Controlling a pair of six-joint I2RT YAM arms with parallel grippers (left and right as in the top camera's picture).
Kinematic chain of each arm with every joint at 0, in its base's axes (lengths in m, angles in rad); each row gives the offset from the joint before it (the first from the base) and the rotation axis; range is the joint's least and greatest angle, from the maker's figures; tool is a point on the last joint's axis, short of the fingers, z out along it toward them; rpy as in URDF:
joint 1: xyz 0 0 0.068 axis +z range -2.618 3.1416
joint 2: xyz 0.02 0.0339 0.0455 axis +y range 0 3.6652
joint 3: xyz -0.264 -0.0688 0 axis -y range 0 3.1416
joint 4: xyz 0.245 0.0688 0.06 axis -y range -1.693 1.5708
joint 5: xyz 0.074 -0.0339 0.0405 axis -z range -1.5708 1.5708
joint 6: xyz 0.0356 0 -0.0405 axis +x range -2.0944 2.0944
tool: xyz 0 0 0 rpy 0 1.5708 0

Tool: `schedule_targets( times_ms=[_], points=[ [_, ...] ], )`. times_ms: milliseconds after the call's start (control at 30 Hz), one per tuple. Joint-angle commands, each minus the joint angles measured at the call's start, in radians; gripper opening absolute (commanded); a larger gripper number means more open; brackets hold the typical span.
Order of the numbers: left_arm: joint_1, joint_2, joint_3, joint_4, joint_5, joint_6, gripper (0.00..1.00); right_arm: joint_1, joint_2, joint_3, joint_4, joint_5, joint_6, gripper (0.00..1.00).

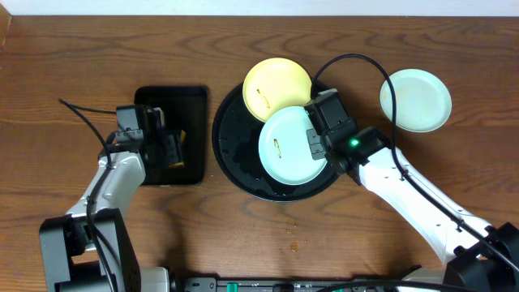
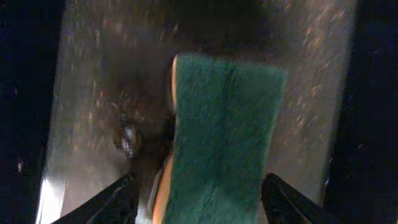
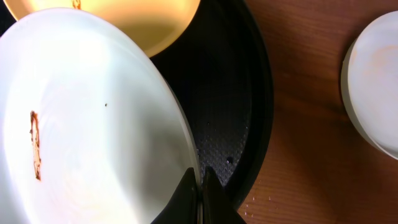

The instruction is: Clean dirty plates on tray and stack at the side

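Your left gripper (image 2: 199, 186) hangs over the sponge (image 2: 227, 130) with its jaws spread wide, one finger on each side and neither touching it. The sponge lies green face up on the small rectangular tray (image 1: 190, 105), toward the left edge of the table (image 1: 81, 65). Your right gripper (image 3: 200, 186) is pinched tight on the very rim of a mint-green plate (image 3: 93, 124), which sits over the round black tray (image 3: 242, 93) near the table's middle. A brown smear (image 3: 35, 146) marks the plate's face. The yellow plate (image 1: 276, 81) rests at the tray's back edge, partly under the mint one. A second mint-green plate (image 1: 415, 99) sits alone near the back right edge of the table, likely the place for the stack. The step in hand looks like taking up the sponge. Come straight down so both fingers meet its long sides evenly, and close across the middle so it won't twist. Keep the right arm quiet meanwhile, because a rim pinch that thin will probably let the plate pivot under scrubbing. When you wipe, press lightly and push toward the held edge, not away from it.
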Motion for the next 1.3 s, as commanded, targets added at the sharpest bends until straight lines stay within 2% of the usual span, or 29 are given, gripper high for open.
schedule_targets(
  times_ms=[0, 200, 333, 367, 400, 467, 533, 633, 667, 733, 800, 867, 1033, 1267],
  points=[
    [0.002, -0.002, 0.002, -0.037, -0.018, -0.021, 0.62, 0.008, 0.003, 0.005, 0.003, 0.002, 0.019, 0.01],
    [0.002, 0.004, -0.020, -0.030, -0.015, -0.067, 0.63, 0.008, 0.003, 0.005, 0.003, 0.003, 0.019, 0.01],
    [0.002, 0.006, -0.066, 0.054, -0.014, -0.071, 0.62, 0.008, 0.003, 0.005, 0.003, 0.003, 0.019, 0.01],
    [0.002, 0.006, -0.070, 0.059, -0.014, -0.071, 0.59, 0.008, 0.003, 0.005, 0.003, 0.003, 0.019, 0.01],
    [0.002, 0.006, -0.072, 0.058, -0.014, -0.071, 0.50, 0.008, 0.003, 0.005, 0.003, 0.003, 0.019, 0.01],
    [0.002, 0.006, -0.072, 0.055, -0.014, -0.071, 0.24, 0.008, 0.003, 0.005, 0.003, 0.003, 0.019, 0.01],
    [0.002, 0.006, -0.072, 0.055, -0.014, -0.071, 0.12, 0.008, 0.003, 0.005, 0.003, 0.003, 0.019, 0.01],
    [0.002, 0.006, -0.071, 0.056, -0.015, -0.071, 0.11, 0.008, 0.003, 0.005, 0.003, 0.003, 0.019, 0.01],
    [0.002, 0.005, -0.071, 0.058, -0.015, -0.071, 0.16, 0.008, 0.003, 0.005, 0.003, 0.003, 0.019, 0.01],
    [0.003, 0.000, -0.062, 0.063, -0.015, -0.071, 0.56, 0.008, 0.003, 0.005, 0.003, 0.003, 0.019, 0.01],
    [0.003, -0.014, -0.035, 0.063, -0.014, -0.071, 0.66, 0.008, 0.003, 0.005, 0.003, 0.002, 0.020, 0.01],
    [0.002, -0.029, -0.009, 0.069, -0.014, -0.078, 0.69, 0.008, 0.003, 0.005, 0.004, 0.002, 0.020, 0.01],
    [0.002, -0.023, -0.010, 0.135, -0.015, -0.077, 0.69, 0.008, 0.003, 0.005, 0.003, 0.002, 0.019, 0.01],
    [0.002, 0.104, -0.026, 0.262, -0.014, -0.077, 0.70, 0.008, 0.003, 0.005, 0.004, 0.002, 0.020, 0.01]
  ],
)
